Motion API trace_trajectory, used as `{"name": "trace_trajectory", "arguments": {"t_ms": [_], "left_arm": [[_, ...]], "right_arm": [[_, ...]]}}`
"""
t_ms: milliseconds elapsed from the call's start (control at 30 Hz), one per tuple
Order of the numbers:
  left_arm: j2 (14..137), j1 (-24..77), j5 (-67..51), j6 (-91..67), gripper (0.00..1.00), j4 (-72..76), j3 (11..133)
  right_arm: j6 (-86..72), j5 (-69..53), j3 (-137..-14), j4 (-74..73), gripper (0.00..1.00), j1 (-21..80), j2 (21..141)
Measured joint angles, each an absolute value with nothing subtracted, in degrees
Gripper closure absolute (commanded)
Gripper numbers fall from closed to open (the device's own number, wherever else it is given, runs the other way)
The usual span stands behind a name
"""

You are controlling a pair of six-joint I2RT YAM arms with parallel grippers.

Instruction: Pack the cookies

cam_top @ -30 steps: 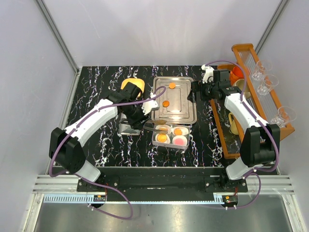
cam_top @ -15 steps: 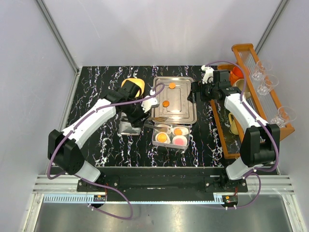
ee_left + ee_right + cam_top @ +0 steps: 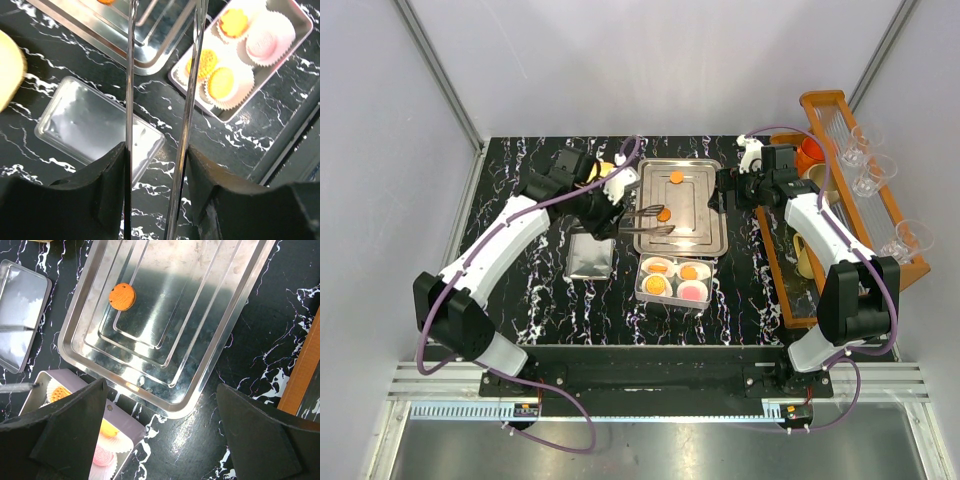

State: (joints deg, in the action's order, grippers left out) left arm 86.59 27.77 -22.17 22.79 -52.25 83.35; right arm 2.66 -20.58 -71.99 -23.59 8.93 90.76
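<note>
Steel tray, small silver metal tray, wooden rack holding glasses

the top view looks steeply down from high above the near edge, far enough off to take in the whole black tabletop. the left wrist view sits low and close, looking out along the tongs between its fingers, over a small silver tray toward the box of paper cups. the right wrist view faces nearly straight down, close above the steel tray. all three share the steel tray's near corner, the small tray and the box.
</note>
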Motion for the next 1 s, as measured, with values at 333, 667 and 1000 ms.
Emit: {"name": "trace_trajectory", "arguments": {"t_ms": [333,667,1000], "left_arm": [[90.6,26.5,-18.8,17.7,0.5,-44.4,88.2],[91.9,20.7,-10.4,10.0,0.5,-38.3,88.2],[89.6,10.3,-3.4,6.2,0.5,-31.6,80.0]], "right_arm": [[2.7,-20.6,-73.1,-23.8,0.0,8.9,90.8],[2.7,-20.5,-73.5,-23.8,0.0,8.9,90.8],[2.6,-20.7,-74.1,-23.8,0.0,8.9,91.9]]}}
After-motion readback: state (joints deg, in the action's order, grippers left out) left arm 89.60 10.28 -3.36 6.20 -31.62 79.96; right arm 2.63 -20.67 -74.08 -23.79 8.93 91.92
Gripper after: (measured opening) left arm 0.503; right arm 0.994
